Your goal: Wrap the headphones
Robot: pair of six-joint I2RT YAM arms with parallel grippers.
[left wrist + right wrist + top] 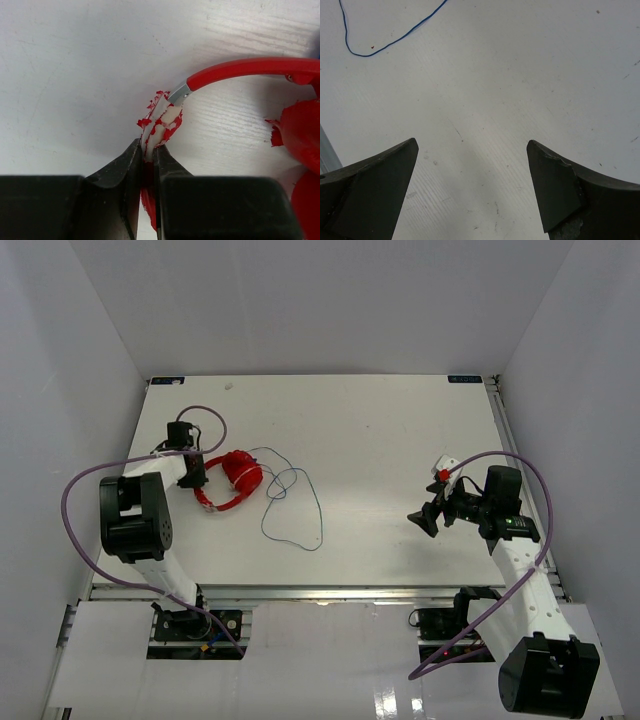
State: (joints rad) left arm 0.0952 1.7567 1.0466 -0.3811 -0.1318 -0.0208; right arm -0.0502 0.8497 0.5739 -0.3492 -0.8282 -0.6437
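Observation:
The red headphones (238,480) lie on the white table at the left, with the thin blue cord (300,502) in loose loops to their right. My left gripper (196,480) is shut on the worn, flaking red-and-white padded end (162,122) of the headband (245,67); in the left wrist view the jaws (149,150) pinch it, and a red earcup (302,132) lies at the right. My right gripper (424,522) is open and empty over bare table, far right of the headphones. In the right wrist view (472,150) a bend of the cord (370,52) shows at upper left.
Thick purple robot cables (75,490) loop beside each arm. White walls enclose the table on three sides. The metal front rail (320,592) runs along the near edge. The cord's plug end cannot be made out.

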